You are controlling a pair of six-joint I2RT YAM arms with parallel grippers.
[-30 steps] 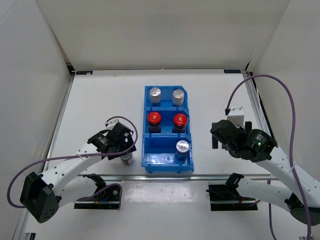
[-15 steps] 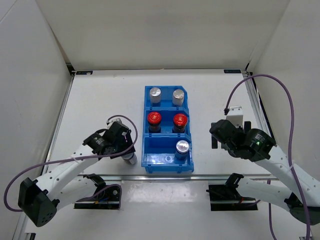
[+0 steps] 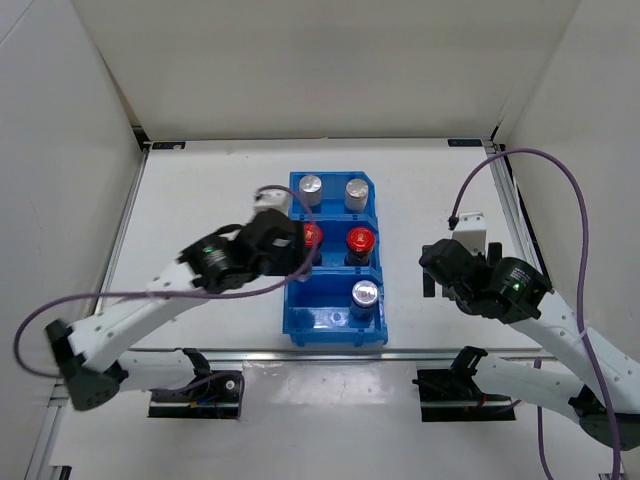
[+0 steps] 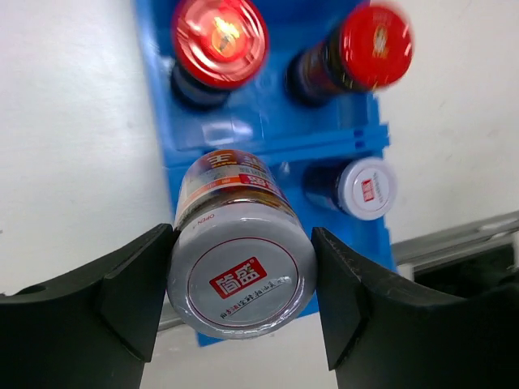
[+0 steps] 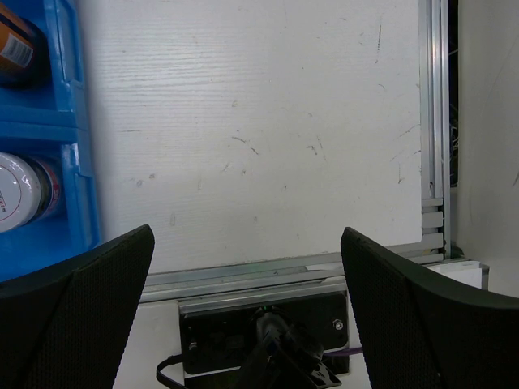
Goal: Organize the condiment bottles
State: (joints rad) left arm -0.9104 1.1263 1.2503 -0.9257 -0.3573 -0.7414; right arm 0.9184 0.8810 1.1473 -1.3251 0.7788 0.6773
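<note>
Between the left gripper's (image 4: pixel 242 247) fingers sits a grey bottle (image 4: pixel 241 284), clamped at its cap — rigid, light, likely slick (glass, perhaps); right gripper (image 5: pixel 247 267) gapes empty.

The bin (image 4: pixel 243 138) is glossy blue plastic, and the red caps (image 4: pixel 220 40) look smooth and shiny. The grey bottle (image 4: pixel 227 186) has a satin silver cap (image 4: pixel 241 279) with a printed label, between matt black plastic fingers (image 4: pixel 122 292) of the left hand (image 4: pixel 241 259). The white tabletop (image 5: pixel 268 138) is matt and finely scratched, with a dull metal rail (image 5: pixel 434 121) along its right edge.
</note>
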